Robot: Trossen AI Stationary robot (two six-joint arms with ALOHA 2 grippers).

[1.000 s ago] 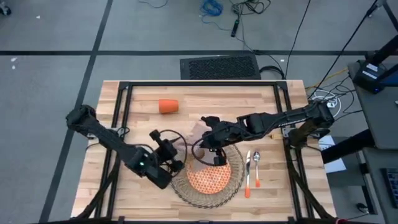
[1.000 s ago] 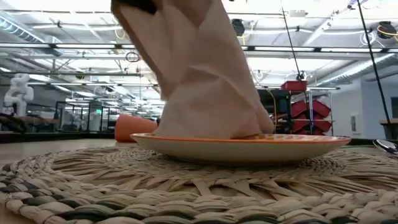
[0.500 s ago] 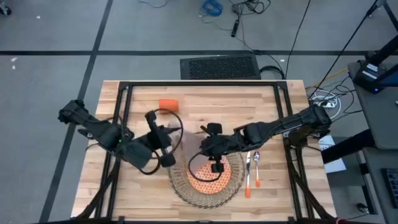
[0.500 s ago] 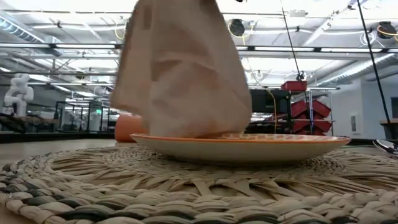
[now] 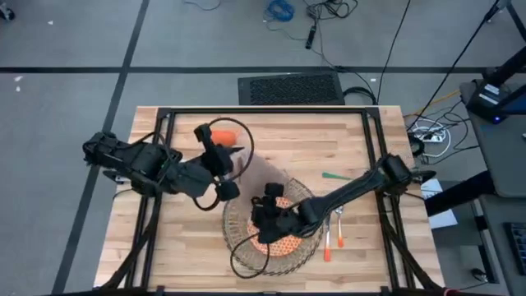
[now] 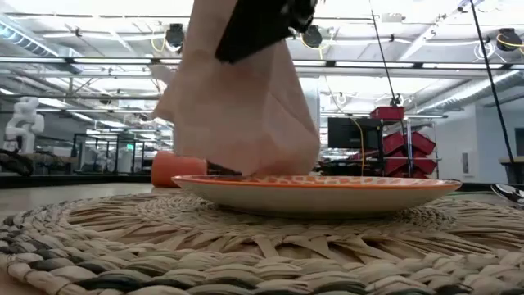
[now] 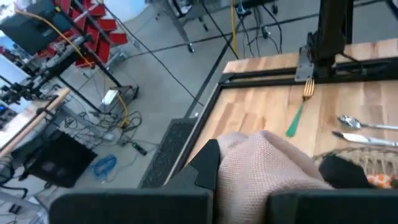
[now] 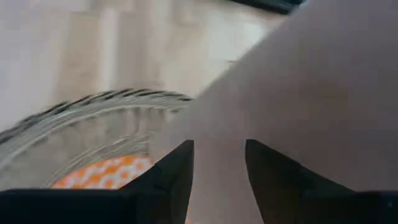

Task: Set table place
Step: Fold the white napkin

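We see the napkin (image 5: 265, 174), stretched between the left fingers (image 5: 226, 191) and right fingers (image 5: 271, 215), both clamped on it, now lifted but still over the plate (image 5: 283, 243), suggesting it is being spread or repositioned beside the placemat (image 5: 238, 255).

Colours here: light wood counter (image 5: 345, 136) with a black frame, tan woven placemat (image 6: 246, 246), plate (image 6: 327, 193) in an orange-and-white check with an orange rim, beige napkin (image 6: 237, 106), orange cup (image 5: 228, 131), green-handled fork (image 7: 295, 119), orange-handled utensil (image 5: 327, 247), dark arms.
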